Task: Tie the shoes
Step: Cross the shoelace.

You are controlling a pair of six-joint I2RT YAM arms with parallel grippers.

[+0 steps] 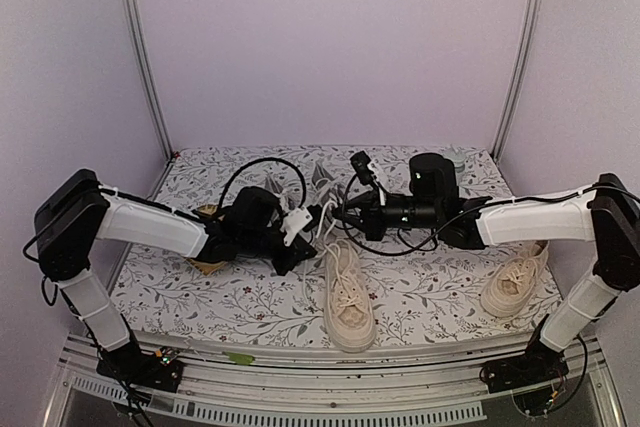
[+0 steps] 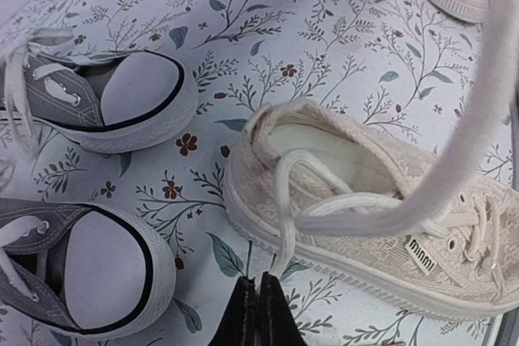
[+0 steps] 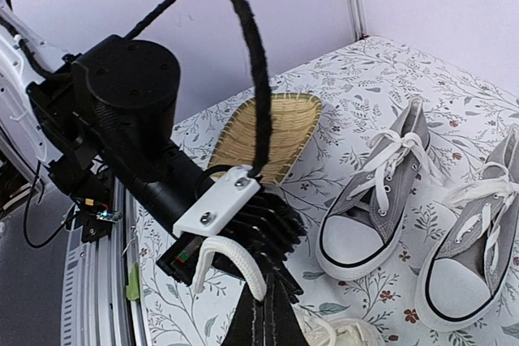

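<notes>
A cream sneaker (image 1: 348, 297) lies at the table's front middle, toe toward me, laces undone. My left gripper (image 1: 310, 233) is just left of its heel, shut on one cream lace (image 2: 280, 208) that rises from its fingertips (image 2: 259, 283). My right gripper (image 1: 336, 215) is above the heel, shut on the other cream lace (image 3: 243, 261), whose free end curls out to the left. This lace crosses the left wrist view as a blurred band (image 2: 478, 119). The second cream sneaker (image 1: 514, 283) lies at the right. The grey pair (image 3: 381, 200) (image 3: 474, 241) stands behind, laces loosely tied.
A woven bamboo tray (image 3: 272, 131) lies under the left arm (image 3: 130, 119); its edge shows in the top view (image 1: 205, 265). A small grey-green object (image 1: 455, 157) sits at the back right. Metal frame posts (image 1: 145, 57) stand at both back corners.
</notes>
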